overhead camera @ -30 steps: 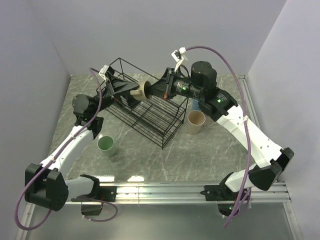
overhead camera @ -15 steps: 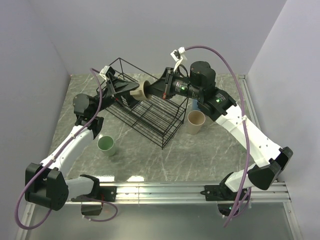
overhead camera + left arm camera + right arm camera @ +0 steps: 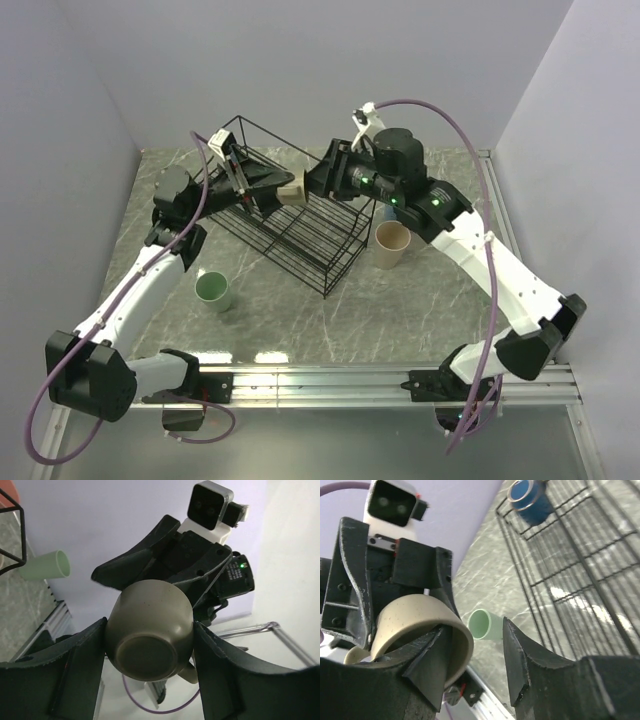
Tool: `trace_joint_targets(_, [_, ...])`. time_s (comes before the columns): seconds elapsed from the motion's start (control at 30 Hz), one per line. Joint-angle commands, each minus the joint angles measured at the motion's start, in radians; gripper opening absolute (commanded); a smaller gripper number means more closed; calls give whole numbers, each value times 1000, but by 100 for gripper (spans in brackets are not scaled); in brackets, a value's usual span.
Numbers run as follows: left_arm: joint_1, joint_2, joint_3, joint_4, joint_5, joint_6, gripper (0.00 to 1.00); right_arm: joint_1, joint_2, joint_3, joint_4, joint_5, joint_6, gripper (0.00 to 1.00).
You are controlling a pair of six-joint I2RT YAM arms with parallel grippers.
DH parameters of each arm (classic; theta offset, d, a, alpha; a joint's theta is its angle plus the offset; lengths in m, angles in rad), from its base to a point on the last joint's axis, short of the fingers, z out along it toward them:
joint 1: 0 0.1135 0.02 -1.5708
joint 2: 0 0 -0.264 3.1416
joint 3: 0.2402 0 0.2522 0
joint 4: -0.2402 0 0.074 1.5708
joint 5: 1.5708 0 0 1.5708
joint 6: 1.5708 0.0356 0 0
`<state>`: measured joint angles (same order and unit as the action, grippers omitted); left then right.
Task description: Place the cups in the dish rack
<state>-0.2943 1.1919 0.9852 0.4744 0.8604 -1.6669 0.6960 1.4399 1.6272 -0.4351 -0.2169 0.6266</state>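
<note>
Matte tan handled mug [image 3: 150, 605] is gripped by left end effector [image 3: 150, 635], right end effector [image 3: 476, 632] is let loose; small blue cup [image 3: 527, 502] maybe racked, pale-green tumbler [image 3: 212, 290] not yet.

- On table [image 3: 420, 300], centre: rack [image 3: 300, 228].
- Above rack, between left gripper [image 3: 150, 645] and right gripper [image 3: 475, 655]: mug [image 3: 150, 630], flanked by left fingers [image 3: 75, 670], one right finger [image 3: 432, 665] inside its mouth.
- Left of rack and nearer, on table: left cup [image 3: 213, 291].
- Just right of rack, on table: right cup [image 3: 391, 244].
- In rack, at one end: third cup [image 3: 527, 500].
</note>
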Motion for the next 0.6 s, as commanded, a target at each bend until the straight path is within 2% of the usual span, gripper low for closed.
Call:
trace_joint_targets(0.0, [-5,-54,79,-75,89,128,1,-49,-93,-16,-28,215,-51,52])
trace_joint_targets(0.23, [66,-37,84,-227,84,228,1,-79,-188,-84,-109,318,-71,52])
trace_joint_targets(0.33, [116,-22,108,-357,88,315,1,-96,-223,-121,-134,347,-64,52])
trace_joint_targets(0.43, [158,21,194,-606,33,490,1,-112,-252,-151,-151,349,-62,52])
trace_joint_targets(0.47, [158,56,226,-670,-3,604,0,-113,-262,-168,-152,347,-62,52])
trace_joint_targets(0.5, [158,78,309,-823,-83,669,0,-115,-268,-176,-157,346,-61,52])
trace_joint_targets(0.57, [156,138,386,-929,-182,813,0,-115,-288,-200,-162,338,-56,52])
